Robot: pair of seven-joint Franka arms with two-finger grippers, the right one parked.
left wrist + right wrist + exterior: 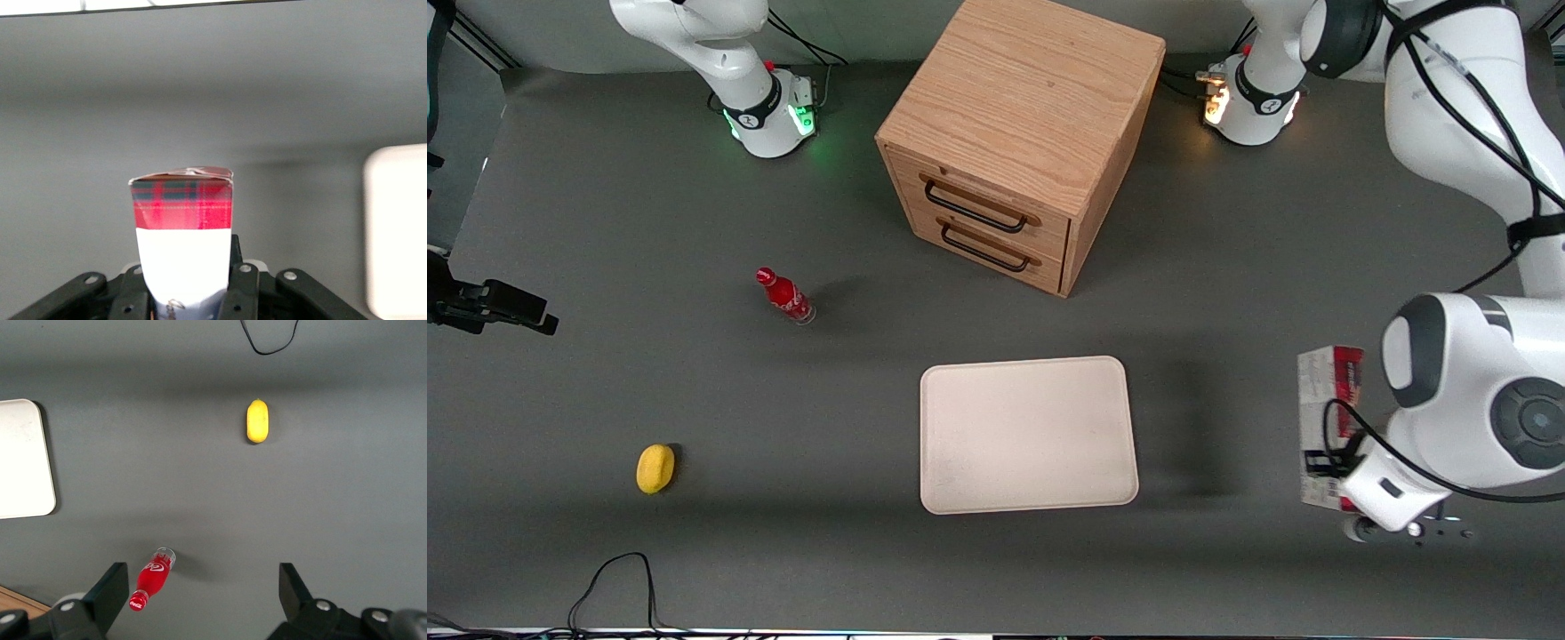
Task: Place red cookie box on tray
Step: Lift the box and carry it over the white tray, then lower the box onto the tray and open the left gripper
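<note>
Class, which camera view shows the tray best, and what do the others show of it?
The front view: the whole tray shows, bare, nearer the camera than the wooden cabinet. The left wrist view, where the gripper holds the red cookie box, catches only one edge; the right wrist view shows one end.

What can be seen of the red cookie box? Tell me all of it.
The red cookie box is a long slim carton with a red tartan and white narrow face and a grey-white printed side. It sits between the tool's fingers, toward the working arm's end of the table, beside the tray, not on it. It is clear of the table.
</note>
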